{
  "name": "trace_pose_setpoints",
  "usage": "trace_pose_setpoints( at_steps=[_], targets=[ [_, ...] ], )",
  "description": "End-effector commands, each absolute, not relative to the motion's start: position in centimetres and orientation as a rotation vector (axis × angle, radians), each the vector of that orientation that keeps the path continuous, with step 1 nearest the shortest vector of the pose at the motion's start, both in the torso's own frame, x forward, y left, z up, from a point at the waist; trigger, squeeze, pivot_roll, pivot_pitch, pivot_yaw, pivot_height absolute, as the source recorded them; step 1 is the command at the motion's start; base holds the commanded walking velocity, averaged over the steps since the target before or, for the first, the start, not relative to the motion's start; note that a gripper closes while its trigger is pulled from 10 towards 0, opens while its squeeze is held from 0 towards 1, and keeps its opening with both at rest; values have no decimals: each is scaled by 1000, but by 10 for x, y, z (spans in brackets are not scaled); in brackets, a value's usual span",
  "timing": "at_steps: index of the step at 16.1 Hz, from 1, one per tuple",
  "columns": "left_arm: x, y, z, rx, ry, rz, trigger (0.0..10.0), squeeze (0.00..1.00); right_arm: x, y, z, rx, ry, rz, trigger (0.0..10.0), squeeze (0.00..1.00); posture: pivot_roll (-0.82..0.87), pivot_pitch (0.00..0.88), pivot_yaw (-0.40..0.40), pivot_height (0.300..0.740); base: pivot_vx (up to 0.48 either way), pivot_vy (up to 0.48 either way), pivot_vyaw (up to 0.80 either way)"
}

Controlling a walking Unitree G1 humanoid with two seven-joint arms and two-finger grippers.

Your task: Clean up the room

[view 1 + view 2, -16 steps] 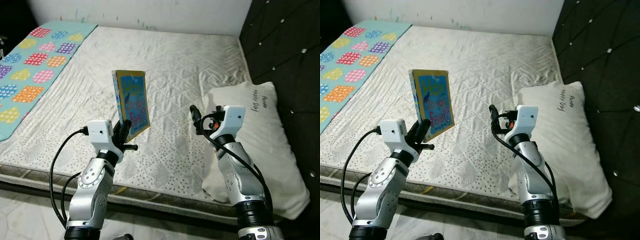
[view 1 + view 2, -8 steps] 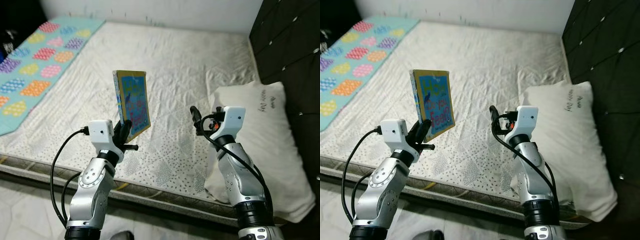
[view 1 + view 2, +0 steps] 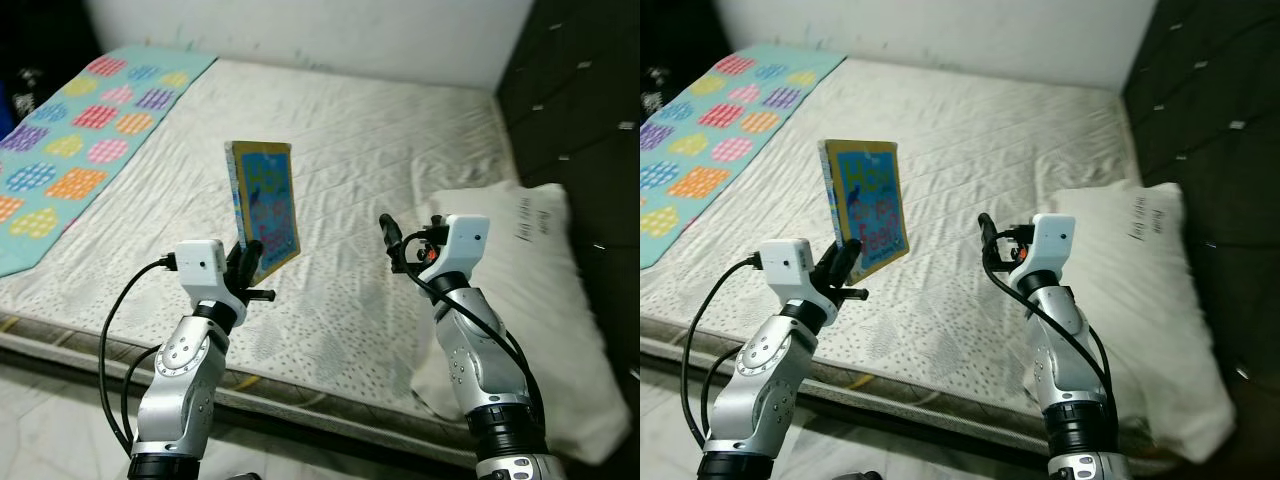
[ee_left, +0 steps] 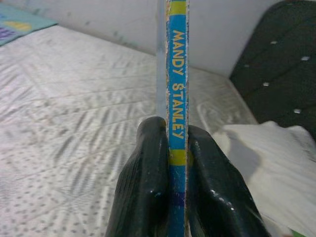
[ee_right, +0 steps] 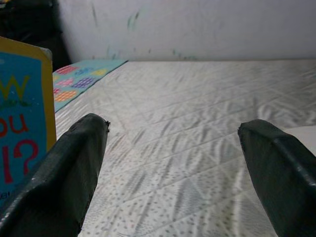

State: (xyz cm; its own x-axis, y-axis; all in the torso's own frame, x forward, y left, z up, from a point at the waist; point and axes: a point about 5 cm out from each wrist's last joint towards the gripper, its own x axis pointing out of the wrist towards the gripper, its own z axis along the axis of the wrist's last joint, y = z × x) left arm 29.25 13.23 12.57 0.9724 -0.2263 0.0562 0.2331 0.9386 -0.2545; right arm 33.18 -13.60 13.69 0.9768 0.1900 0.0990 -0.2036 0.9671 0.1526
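On the far left a patterned blanket (image 3: 75, 150) is lying flat along the edge of the bed (image 3: 350, 150), its coloured patches showing against a teal ground. Next across, the left gripper (image 3: 250, 262) is standing raised above the near part of the bed and is pinching a book (image 3: 265, 210) by its lower edge — the wrist view is showing the two black fingers (image 4: 148, 182) pressed tight against either side of the blue spine, so the grip is looking firm. The book is being held upright, clear of the sheet and touching nothing else. To the right of it the right gripper (image 3: 400, 240) is hovering at about the same height with its fingers spread wide and nothing between them; it is carrying no load. Further right a white pillow (image 3: 530, 300) is lying at the head of the bed beside the dark padded headboard (image 3: 580, 90). As to progress: the book is judged to be lifted off the bed but not yet put away, so this item is only half dealt with — a place to set it down is not showing in these pictures. The rest of the sheet is looking free of loose items, so little else appears to be waiting here.
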Motion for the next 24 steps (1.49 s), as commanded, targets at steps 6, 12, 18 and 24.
trace_pose_setpoints(
  at_steps=[6,12,18,24],
  targets=[
    [294,131,135,-264,-69,-247,10000,0,334,-138,138,170,-82,194,10000,0,-2,117,11,740,86,0,-620],
    [297,133,134,-248,-55,-194,10000,0,340,-134,142,172,-95,209,10000,0,1,112,14,740,0,0,0],
    [292,142,126,-233,-31,-120,10000,0,336,-132,135,182,-64,230,10000,0,8,132,0,740,0,0,0],
    [290,147,124,-221,-24,-96,10000,0,327,-131,126,184,-35,242,10000,0,11,152,-1,681,0,0,0]
  ],
)
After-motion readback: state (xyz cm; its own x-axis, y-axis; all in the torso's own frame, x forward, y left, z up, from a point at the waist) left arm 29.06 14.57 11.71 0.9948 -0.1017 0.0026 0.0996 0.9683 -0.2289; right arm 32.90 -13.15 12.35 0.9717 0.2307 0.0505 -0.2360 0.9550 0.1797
